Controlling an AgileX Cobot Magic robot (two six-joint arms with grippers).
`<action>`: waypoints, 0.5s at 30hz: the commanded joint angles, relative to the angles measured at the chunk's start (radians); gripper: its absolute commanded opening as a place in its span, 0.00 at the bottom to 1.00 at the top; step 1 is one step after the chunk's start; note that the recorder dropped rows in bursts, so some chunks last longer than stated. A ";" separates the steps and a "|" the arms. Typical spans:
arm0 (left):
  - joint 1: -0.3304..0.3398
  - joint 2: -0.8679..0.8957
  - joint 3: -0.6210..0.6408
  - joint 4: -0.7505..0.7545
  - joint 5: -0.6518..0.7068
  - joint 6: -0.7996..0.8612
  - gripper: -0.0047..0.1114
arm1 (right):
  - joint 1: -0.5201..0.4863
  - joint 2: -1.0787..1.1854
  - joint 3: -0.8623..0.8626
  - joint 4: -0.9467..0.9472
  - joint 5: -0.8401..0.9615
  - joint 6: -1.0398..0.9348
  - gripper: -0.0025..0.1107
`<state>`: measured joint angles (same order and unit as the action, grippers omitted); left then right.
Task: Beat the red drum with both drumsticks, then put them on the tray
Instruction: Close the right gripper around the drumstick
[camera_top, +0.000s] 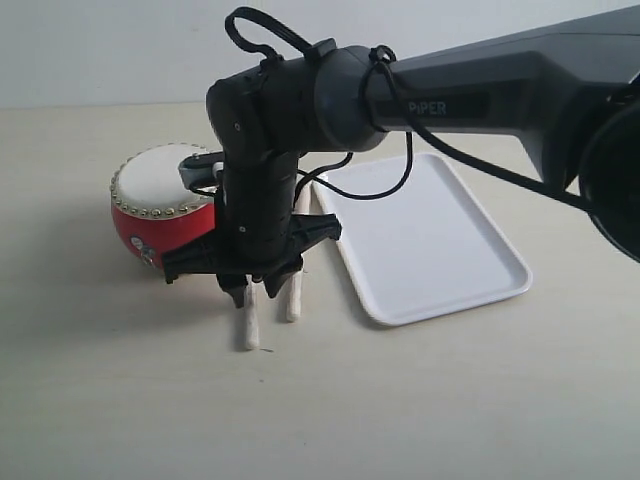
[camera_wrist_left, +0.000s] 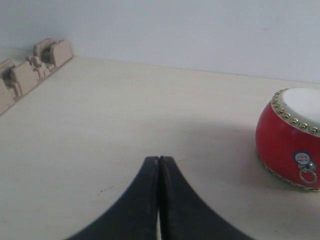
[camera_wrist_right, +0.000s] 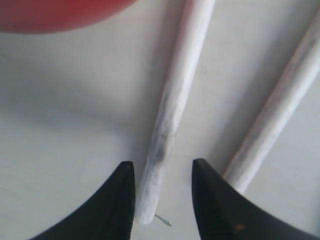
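Right gripper (camera_wrist_right: 162, 167) hangs wide astride one stick (camera_wrist_right: 175, 100) near its end, between drum (camera_top: 160, 205) and tray (camera_top: 430, 240). If pinched so near the tip, it may swing loose; one finger (camera_wrist_right: 215, 200) could nudge the second stick (camera_wrist_right: 280, 115). Left gripper (camera_wrist_left: 159, 167) is closed, empty.

"PiPER" on the right arm (camera_top: 500, 85), red drum (camera_wrist_left: 280, 142) sticker (camera_wrist_left: 301, 158) illegible

Exterior camera looks obliquely down on the worktop (camera_top: 100, 400). Left wrist camera faces low across it; right wrist camera looks down, very close. All share the red drum (camera_top: 160, 205).
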<state>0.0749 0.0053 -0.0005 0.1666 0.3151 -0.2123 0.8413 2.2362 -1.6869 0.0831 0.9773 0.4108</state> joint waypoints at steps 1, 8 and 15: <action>-0.005 -0.005 0.000 0.005 -0.003 -0.003 0.04 | 0.008 0.006 -0.007 -0.018 -0.010 -0.007 0.34; -0.005 -0.005 0.000 0.005 -0.003 -0.003 0.04 | 0.008 0.024 -0.007 -0.044 -0.015 0.021 0.34; -0.005 -0.005 0.000 0.005 -0.003 -0.003 0.04 | 0.008 0.024 -0.053 -0.083 0.026 0.066 0.34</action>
<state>0.0749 0.0053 -0.0005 0.1666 0.3151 -0.2123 0.8477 2.2644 -1.7239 0.0203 0.9929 0.4565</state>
